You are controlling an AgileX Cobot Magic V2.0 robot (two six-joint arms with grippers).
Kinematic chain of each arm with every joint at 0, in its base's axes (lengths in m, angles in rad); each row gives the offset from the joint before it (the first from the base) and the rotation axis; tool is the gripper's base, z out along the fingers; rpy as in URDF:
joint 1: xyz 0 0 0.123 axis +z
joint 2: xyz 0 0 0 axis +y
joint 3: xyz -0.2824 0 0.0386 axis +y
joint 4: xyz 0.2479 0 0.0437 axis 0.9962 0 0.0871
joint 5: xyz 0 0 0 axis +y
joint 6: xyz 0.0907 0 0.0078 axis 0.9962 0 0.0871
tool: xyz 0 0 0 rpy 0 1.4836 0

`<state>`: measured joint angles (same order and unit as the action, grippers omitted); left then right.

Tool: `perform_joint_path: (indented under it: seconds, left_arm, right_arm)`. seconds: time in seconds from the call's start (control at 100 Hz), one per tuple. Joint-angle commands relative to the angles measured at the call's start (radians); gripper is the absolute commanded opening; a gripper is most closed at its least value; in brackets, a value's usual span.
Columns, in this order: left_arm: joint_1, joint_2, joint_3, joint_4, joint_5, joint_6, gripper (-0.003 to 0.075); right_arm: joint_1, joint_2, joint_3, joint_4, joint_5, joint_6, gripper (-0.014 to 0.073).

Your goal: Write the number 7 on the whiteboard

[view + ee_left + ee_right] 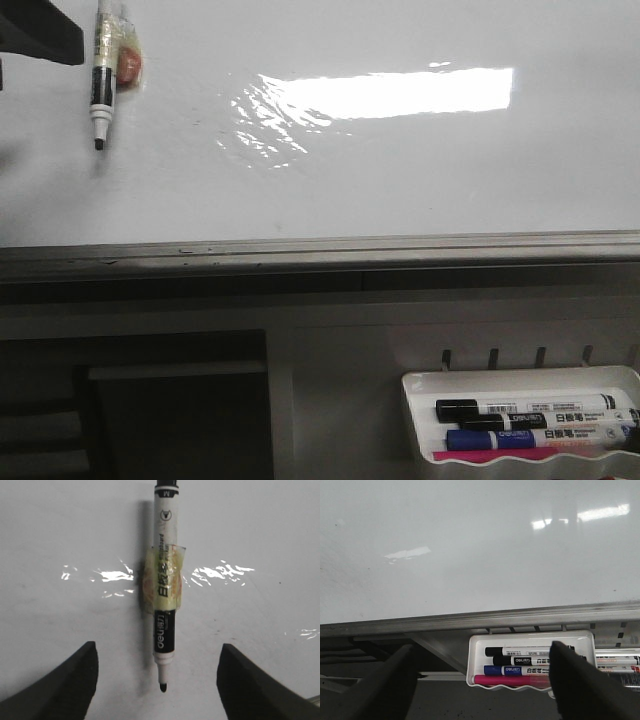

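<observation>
I see the whiteboard (400,170) blank, so no number 7 on it. A marker (164,590) taped with yellow tape sits at its far left, uncapped tip pointing toward the grey rail (320,248). My left gripper (157,680) has its fingers spread (nothing between them), and so does my right gripper (480,680), above the marker tray (530,662).

Front camera faces whiteboard (400,180); both wrist cameras closer, sharing board surface.
</observation>
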<state>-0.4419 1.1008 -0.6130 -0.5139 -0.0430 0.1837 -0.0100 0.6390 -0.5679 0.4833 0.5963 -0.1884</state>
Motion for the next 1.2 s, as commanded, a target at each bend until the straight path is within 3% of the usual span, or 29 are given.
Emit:
perform_joint_path:
  seconds: [0.0,0.25,0.34,0.55,0.67,0.91,1.19]
  left_arm:
    - [-0.009,0.046,-0.072,0.017,-0.081,0.001,0.0455]
    - [-0.009,0.176,-0.142,0.05,-0.084,0.003,0.0453]
    - [-0.006,0.193,-0.143,0.051,-0.084,0.003,0.0415]
    - [-0.007,0.2,-0.143,0.105,-0.088,0.003,0.0178]
    - [-0.007,0.198,-0.143,0.105,-0.073,0.003,-0.0023]
    - [-0.009,0.134,-0.143,0.18,0.0,0.003,-0.002]
    - [-0.151,0.035,-0.176,0.433,0.258,0.016,-0.002]
  right_arm:
    - [-0.004,0.008,-0.036,0.021,-0.055,-0.016,0.0489]
    - [-0.004,0.008,-0.036,0.021,-0.055,-0.021,0.0489]
    - [-0.004,0.008,-0.036,0.021,-0.055,-0.023,0.0489]
    - [-0.004,0.008,-0.036,0.021,-0.055,-0.023,0.0489]
    - [-0.004,0.008,-0.036,0.021,-0.055,-0.023,0.0489]
    - [-0.004,0.008,-0.038,0.058,-0.015,-0.073,0.0489]
    - [-0.004,0.126,-0.151,0.478,0.2,-0.436,0.0489]
